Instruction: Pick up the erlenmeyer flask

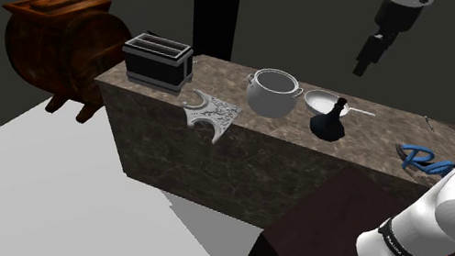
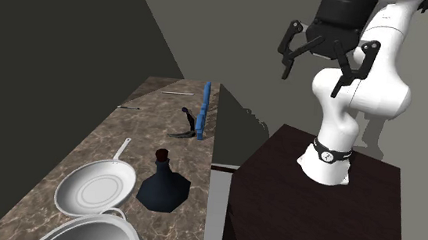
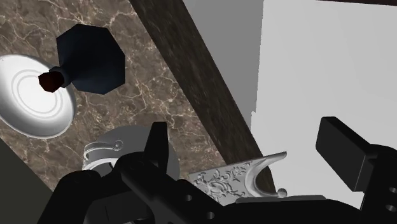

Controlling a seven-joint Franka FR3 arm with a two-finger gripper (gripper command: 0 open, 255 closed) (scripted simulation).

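Marble counter (image 1: pixel 382 136), front edge: dark erlenmeyer flask (image 1: pixel 330 121), upright, red at the mouth. Just behind it: white pan (image 1: pixel 321 100). Beside the pan: grey two-handled pot (image 1: pixel 272 93). High above, well apart: black gripper (image 2: pixel 312 76), fingers spread wide, grasping nothing.

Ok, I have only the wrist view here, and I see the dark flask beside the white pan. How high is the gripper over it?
Observer: High. In the shoulder view the gripper hangs far above the counter, not near the flask.
Operator: Does the flask stand upright?
Observer: Yes, from the side it stands on its wide base, neck up, next to the pan.
Operator: Is something else on the counter, nearer the stand?
Observer: Yes, a long blue object lies along the counter edge, apart from the flask.
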